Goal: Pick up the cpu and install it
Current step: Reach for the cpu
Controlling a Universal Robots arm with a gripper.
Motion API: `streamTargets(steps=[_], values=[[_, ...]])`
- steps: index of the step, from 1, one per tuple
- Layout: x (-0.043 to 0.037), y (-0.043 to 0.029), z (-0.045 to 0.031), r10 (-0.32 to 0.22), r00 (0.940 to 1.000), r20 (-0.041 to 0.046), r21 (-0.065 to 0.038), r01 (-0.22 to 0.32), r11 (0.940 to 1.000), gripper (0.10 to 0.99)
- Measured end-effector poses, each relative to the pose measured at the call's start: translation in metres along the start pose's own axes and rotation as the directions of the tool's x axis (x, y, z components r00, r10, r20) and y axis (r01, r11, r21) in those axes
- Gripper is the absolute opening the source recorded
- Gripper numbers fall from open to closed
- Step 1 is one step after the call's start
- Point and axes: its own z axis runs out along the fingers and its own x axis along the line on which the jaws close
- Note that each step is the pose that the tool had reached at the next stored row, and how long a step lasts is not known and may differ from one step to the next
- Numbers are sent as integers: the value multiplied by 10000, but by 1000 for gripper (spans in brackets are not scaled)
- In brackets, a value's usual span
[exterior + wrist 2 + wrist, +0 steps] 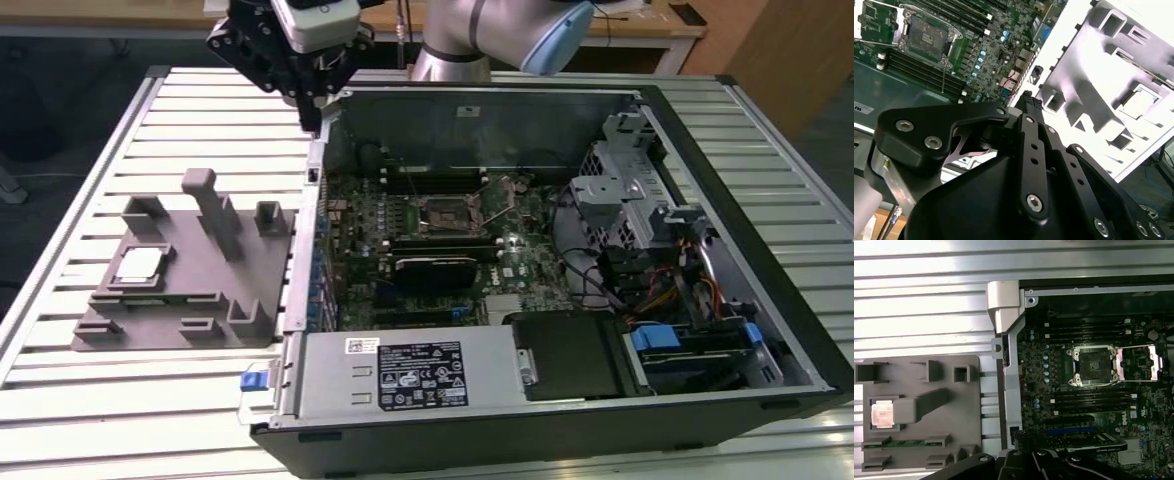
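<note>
In the exterior view my gripper point(312, 115) hangs over the far corner of the computer case point(481, 112) on the exterior view's left. It is well apart from the cpu point(140, 265), which lies in a pocket of the gray holder point(200, 305) beside the case. The second wrist view adds that the fingers point(1029, 107) are pressed together around nothing, while the first wrist view looks straight down on the socket point(1091, 365), its frame flipped open.

Setting: robotics lab bench. Slatted aluminium tabletop point(200, 110) carries an opened desktop computer case point(534, 450), motherboard point(441, 215) exposed, beside a grey parts fixture point(187, 330). Robot arm point(481, 30) stands at the tabletop's far edge. Wooden desk point(641, 40) behind.
</note>
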Motion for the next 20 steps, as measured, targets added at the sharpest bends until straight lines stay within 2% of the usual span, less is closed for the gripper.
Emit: streamTargets(steps=[10,20], values=[[74,-5,-2,1,10000,0,0,-1,10000,106],[199,-15,-5,0,10000,0,-1,0,10000,106]])
